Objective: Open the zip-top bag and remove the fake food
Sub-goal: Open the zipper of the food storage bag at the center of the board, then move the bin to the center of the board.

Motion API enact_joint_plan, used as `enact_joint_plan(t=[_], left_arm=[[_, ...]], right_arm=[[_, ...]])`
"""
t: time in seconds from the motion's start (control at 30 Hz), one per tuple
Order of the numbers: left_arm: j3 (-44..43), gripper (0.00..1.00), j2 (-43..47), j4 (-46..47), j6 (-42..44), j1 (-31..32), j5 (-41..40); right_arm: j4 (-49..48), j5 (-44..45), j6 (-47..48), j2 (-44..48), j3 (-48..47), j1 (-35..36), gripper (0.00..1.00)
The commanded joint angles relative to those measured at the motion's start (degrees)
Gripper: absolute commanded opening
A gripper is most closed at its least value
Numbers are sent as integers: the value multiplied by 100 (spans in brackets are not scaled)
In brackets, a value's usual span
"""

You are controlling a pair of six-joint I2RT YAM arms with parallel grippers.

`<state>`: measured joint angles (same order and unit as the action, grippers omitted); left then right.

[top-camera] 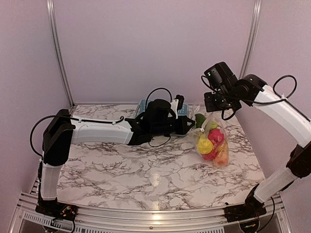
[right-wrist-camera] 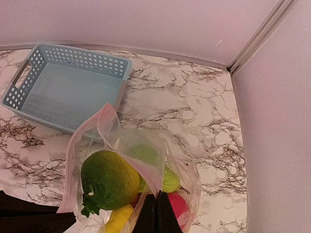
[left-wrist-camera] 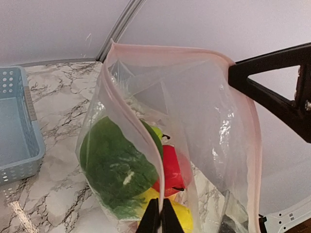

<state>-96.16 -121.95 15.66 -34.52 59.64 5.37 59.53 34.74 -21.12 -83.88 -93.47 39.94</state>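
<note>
The clear zip-top bag (top-camera: 212,141) stands on the marble table at the right, its mouth pulled apart. My left gripper (top-camera: 191,126) is shut on one pink zipper edge (left-wrist-camera: 141,126); its fingers (left-wrist-camera: 151,218) pinch the strip. My right gripper (top-camera: 213,108) holds the opposite edge from above, shut on the strip (right-wrist-camera: 146,167), and its black finger (left-wrist-camera: 272,92) shows in the left wrist view. Inside the bag lies the fake food: a dark green piece (left-wrist-camera: 114,170) (right-wrist-camera: 109,179), a red-pink one (left-wrist-camera: 172,170) (right-wrist-camera: 177,206), yellow ones (left-wrist-camera: 182,218) (right-wrist-camera: 119,218), and a light green one (right-wrist-camera: 170,179).
The light blue slotted basket (right-wrist-camera: 68,87) stands empty behind the bag near the back wall, also at the left edge of the left wrist view (left-wrist-camera: 17,126). The right wall and a corner post (right-wrist-camera: 252,39) are close to the bag.
</note>
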Motion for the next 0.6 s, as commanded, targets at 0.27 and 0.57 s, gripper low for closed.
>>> enact_joint_plan(t=[0.27, 0.57], left_arm=[[1360, 29, 1197, -50, 521, -263, -1148], [1224, 56, 1165, -379, 868, -894, -1509]], right_arm=[[-759, -707, -28, -1, 176, -22, 0], [-804, -792, -13, 12, 147, -5, 0]])
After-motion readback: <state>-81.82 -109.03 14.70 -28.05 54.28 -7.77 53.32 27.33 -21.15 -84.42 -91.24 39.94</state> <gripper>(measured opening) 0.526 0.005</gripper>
